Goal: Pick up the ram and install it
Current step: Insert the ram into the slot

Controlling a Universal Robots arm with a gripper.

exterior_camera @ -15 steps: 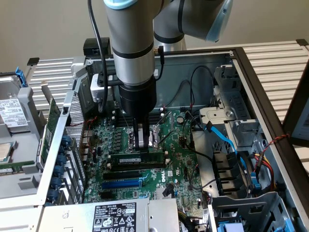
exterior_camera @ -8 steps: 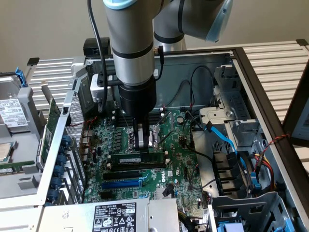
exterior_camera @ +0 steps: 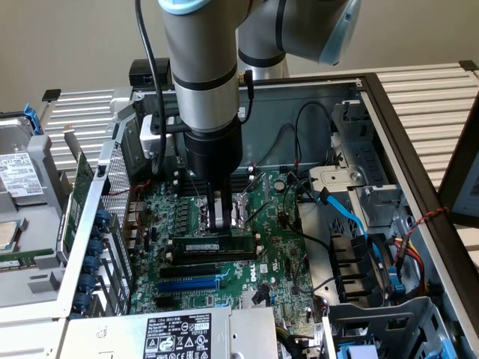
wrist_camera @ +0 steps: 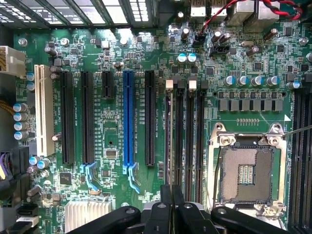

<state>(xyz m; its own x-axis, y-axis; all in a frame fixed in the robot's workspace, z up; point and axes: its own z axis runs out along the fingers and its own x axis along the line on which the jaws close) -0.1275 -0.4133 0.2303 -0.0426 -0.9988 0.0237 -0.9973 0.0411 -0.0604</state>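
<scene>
Jaws pressed together, the gripper [wrist_camera: 171, 210] sits at the top edge of the ram [exterior_camera: 213, 244], upright in its slot [exterior_camera: 241, 255] on the board [exterior_camera: 277, 247]; an off-centre push could tilt it, leaving one end unclipped.

Bright, even light from above; soft shadows, little glare.
</scene>
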